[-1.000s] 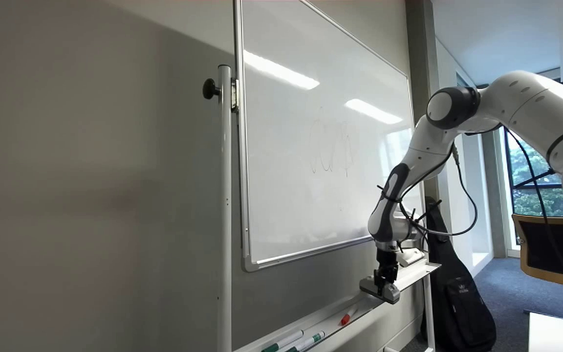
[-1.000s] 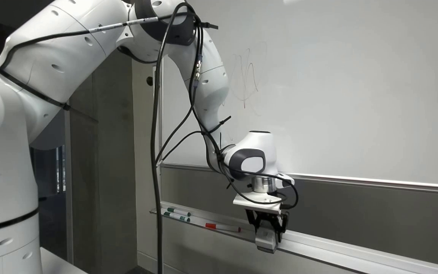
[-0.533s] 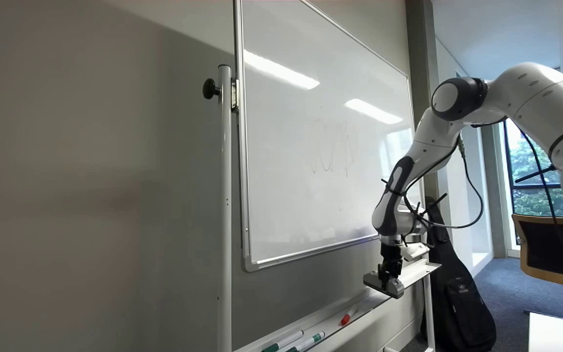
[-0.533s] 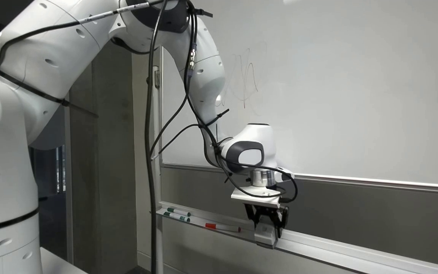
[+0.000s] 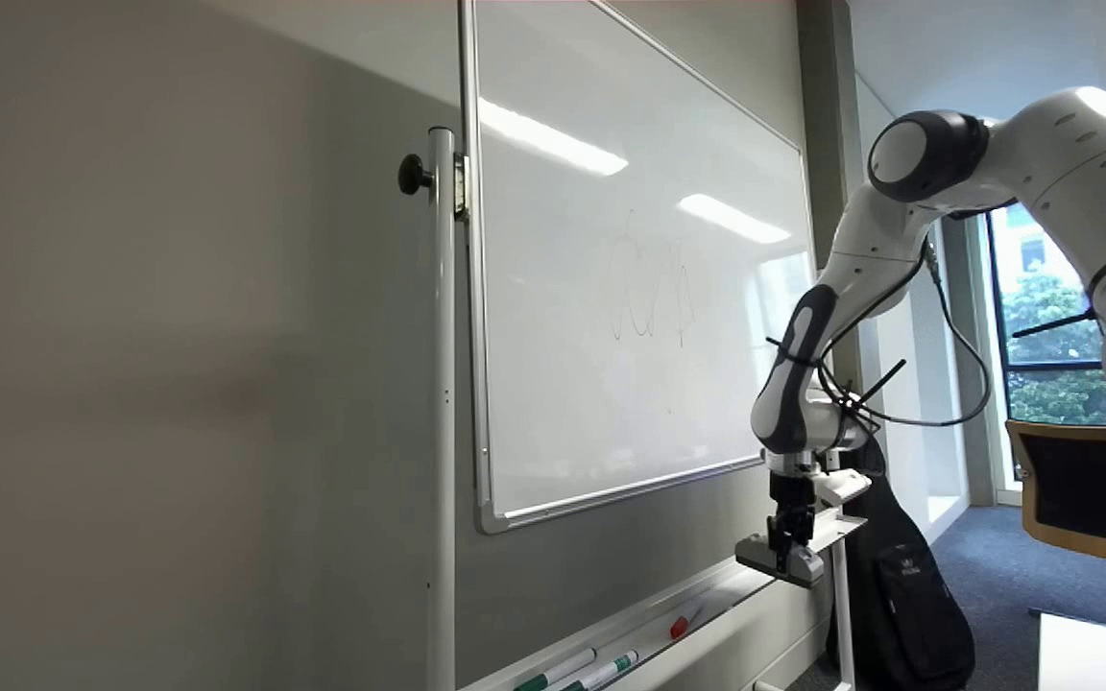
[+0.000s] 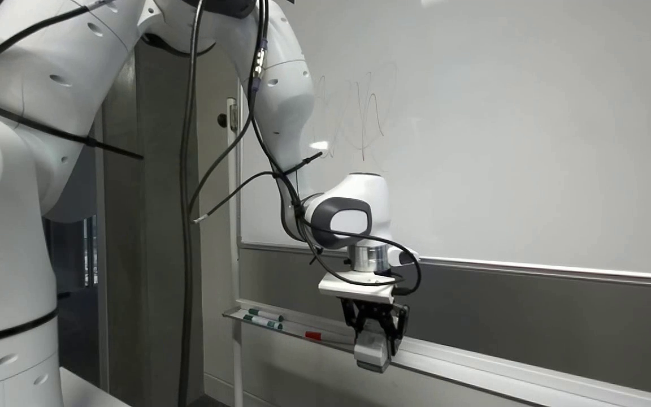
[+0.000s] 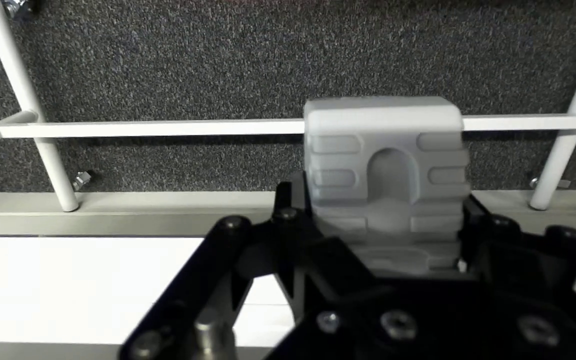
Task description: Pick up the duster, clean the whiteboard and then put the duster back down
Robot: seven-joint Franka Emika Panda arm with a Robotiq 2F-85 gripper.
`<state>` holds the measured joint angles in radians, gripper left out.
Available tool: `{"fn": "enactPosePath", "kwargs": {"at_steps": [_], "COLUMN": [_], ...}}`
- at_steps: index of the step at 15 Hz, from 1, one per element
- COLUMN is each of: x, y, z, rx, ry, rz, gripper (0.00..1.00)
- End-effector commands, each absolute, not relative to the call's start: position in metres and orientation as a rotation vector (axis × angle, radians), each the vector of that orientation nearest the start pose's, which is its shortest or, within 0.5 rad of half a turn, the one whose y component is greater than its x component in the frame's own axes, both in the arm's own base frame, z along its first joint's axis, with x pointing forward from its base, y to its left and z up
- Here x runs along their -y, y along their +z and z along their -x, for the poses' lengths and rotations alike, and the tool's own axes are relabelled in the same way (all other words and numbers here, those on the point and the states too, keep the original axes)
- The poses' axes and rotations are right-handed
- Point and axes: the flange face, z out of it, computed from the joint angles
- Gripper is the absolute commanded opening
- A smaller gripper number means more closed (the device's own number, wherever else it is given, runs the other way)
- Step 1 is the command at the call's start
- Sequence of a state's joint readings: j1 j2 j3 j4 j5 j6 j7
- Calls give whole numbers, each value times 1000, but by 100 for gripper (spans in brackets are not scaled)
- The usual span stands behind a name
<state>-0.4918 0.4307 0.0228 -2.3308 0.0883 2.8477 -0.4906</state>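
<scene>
The gripper (image 7: 387,202) is clamping the duster (image 6: 372,351) by its two long sides, and the duster is being held below the whiteboard (image 5: 563,365), at the front edge of the tray (image 6: 467,373); whether the two are touching, I am not able to tell. Since thin scribbles (image 6: 363,130) are standing on the board, I am judging that bringing the duster to them is the step in hand. To do this well, one should be lifting it clear of the tray and the silver frame (image 5: 630,490), then tilting it until the darker underside is facing the board flat, with a firm hold. Both exterior views are showing the scribbles and the markers (image 5: 563,666), which the wrist view is missing; that view is instead showing the ridged top and the dark carpet (image 7: 168,75) beneath.
</scene>
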Motion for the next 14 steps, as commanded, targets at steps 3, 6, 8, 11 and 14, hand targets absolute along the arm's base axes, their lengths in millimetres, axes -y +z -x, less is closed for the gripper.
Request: {"fn": "enactPosePath", "kwargs": {"at_steps": [3,6,8,11,14], "x": [210,189,178,167,159], "y": [208,233,252,282,312], "z": [-414,-394,-386,-382,-385], "rx": [49,141,180,179,213], "ry": [-164,-211,-265,-357,-600], "rz": [3190,3215,3226,3224,3236], "gripper": [38,38,38,38,38]}}
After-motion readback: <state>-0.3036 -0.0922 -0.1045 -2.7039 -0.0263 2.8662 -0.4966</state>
